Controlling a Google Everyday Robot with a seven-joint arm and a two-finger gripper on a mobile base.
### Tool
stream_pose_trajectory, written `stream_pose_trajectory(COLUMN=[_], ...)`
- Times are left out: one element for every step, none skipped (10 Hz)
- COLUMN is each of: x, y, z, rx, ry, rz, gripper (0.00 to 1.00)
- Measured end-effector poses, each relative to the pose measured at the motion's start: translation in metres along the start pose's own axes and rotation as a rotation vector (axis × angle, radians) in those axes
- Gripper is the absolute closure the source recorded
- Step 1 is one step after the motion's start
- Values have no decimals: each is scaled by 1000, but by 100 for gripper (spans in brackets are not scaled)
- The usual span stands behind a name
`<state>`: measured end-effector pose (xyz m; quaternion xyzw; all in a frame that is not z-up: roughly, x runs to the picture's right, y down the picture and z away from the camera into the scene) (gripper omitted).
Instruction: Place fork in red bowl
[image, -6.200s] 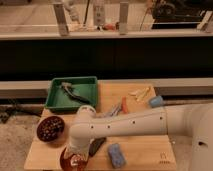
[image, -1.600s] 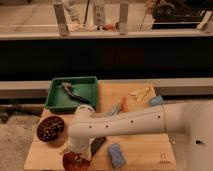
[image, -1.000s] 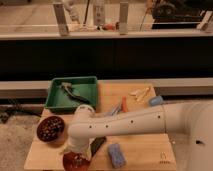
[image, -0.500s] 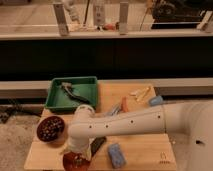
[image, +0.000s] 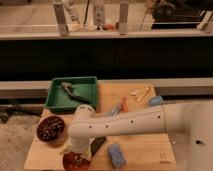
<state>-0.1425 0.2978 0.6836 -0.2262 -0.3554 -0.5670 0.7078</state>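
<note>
From my seat, the arm (image: 130, 122) reaches across the desk (image: 145, 150) from the right and bends down at the front-left corner, where the claw (image: 76, 156) hangs right over the red bowl (image: 75, 163). The wrist blocks most of that spot, so I cannot tell whether the claw is released or clenched, and I cannot make out a fork there at all. It may be in the claw or already in the bowl; I simply can't say.

My read is that the job is at its last step: the claw is where the drop should happen, and what remains is confirming the fork sits in the bowl and then lifting clear.

Just left of the arm is the dark bowl (image: 50, 128), the wrong one, well apart from the claw. A green tray (image: 89, 85) with some utensils sits behind it, a blue sponge (image: 116, 155) lies just right of the red bowl, and a dark flat item (image: 97, 145) sits between them.
</note>
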Motion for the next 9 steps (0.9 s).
stream_pose_trajectory(x=[0, 0, 0, 0, 0, 0, 0, 0, 0], y=[0, 0, 0, 0, 0, 0, 0, 0, 0], z=[0, 0, 0, 0, 0, 0, 0, 0, -1], rx=[0, 0, 0, 0, 0, 0, 0, 0, 0], ry=[0, 0, 0, 0, 0, 0, 0, 0, 2], rz=[0, 0, 0, 0, 0, 0, 0, 0, 0], gripper=[20, 20, 20, 20, 20, 20, 20, 20, 20])
